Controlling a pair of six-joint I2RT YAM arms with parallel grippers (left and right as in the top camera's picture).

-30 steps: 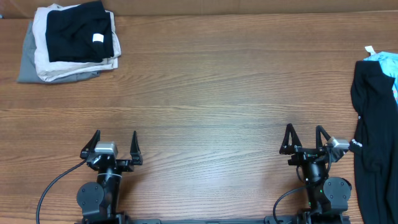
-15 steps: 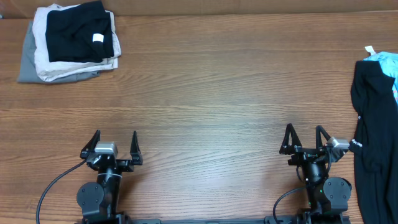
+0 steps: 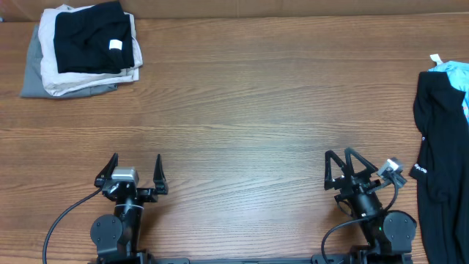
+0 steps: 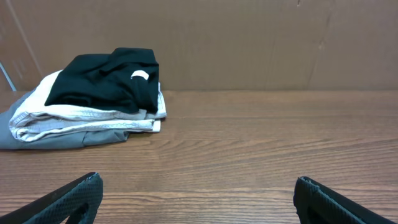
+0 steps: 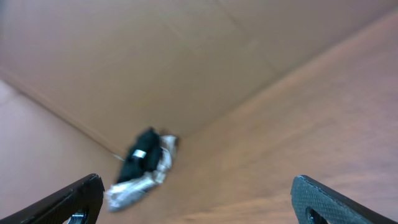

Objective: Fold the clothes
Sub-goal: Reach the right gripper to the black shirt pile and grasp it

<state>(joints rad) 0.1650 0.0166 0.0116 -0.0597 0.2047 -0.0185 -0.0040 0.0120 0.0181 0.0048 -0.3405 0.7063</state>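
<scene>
The clothes (image 3: 438, 139), a long black garment with small white lettering, lie crumpled along the table's right edge in the overhead view. My right gripper (image 3: 339, 155) stands open just left of them, twisted toward the left and touching nothing. The right wrist view is blurred and tilted; there the right gripper (image 5: 198, 186) is open and empty over bare wood. My left gripper (image 3: 136, 160) is open near the front edge, far from the clothes. The left wrist view shows the left gripper (image 4: 199, 186) open with only tabletop between its fingers.
A stack of folded garments (image 3: 80, 48) with a black piece and white tag on top sits at the far left corner; the stack (image 4: 93, 99) also shows in the left wrist view. A light blue shirt (image 3: 460, 77) peeks from under the clothes. A cardboard wall (image 4: 249, 43) backs the table.
The right gripper has swung and rolled toward the left, away from the clothes. The left arm has not moved.
</scene>
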